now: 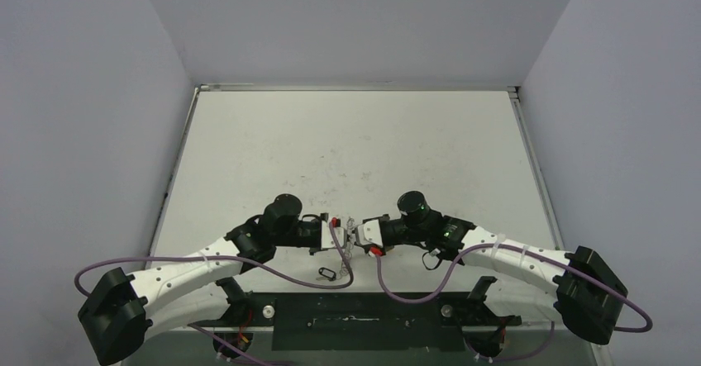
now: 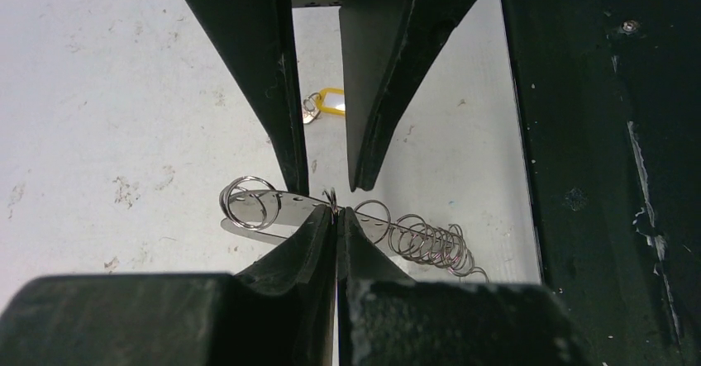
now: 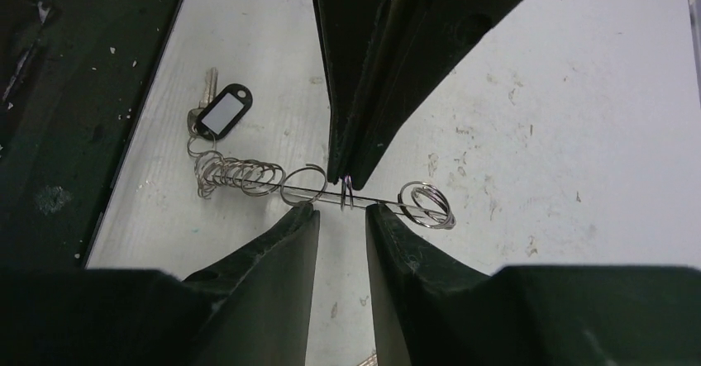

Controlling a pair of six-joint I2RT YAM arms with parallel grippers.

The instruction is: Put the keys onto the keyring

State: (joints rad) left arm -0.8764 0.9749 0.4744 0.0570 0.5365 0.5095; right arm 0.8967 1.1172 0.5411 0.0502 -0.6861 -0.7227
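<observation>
Arms [image 1: 182,275] face tip to tip: left jaws pinch the keyring [image 2: 289,207], right jaws stand spread.

This looks like a robot test lab. A left arm [image 1: 190,271] and a right arm [image 1: 512,254] are bolted to a black plate [image 1: 364,325] on the near side of the left gripper [image 1: 348,234]. Under that gripper is a bare, scuffed white table [image 1: 355,143]. Plain grey walls [image 1: 355,19] box it in beyond and on both sides. Purple cables [image 1: 149,257] hang from the arms.
</observation>
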